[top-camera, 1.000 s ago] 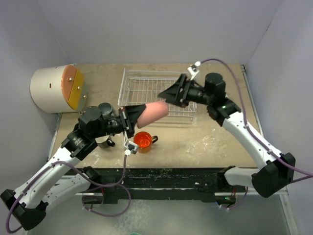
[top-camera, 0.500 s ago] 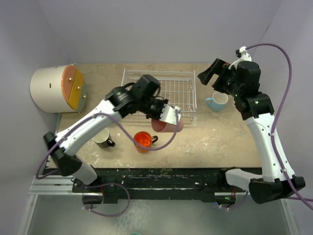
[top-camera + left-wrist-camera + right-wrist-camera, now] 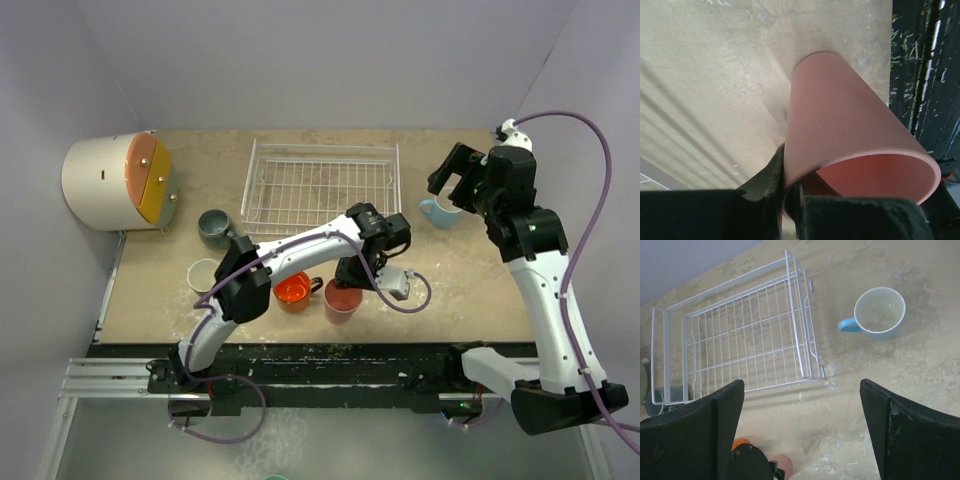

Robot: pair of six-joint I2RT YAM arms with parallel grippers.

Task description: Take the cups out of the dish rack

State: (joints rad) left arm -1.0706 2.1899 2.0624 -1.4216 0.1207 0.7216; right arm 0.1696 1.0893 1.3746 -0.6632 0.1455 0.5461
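- My left gripper pinches the pink tumbler by its wall; the base is on the table and my fingertips are mostly cut off.
- My right gripper is spread wide; dish rack sits between the fingers, light blue mug above the right one.

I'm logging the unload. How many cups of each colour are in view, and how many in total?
Light blue mug: 1
Grey-teal mug: 1
White mug: 1
Orange mug: 1
Pink tumbler: 1
Total: 5, none in the dish rack.

The right arm partly hides the light blue mug. The right wrist view's bottom edge crops the pink tumbler.
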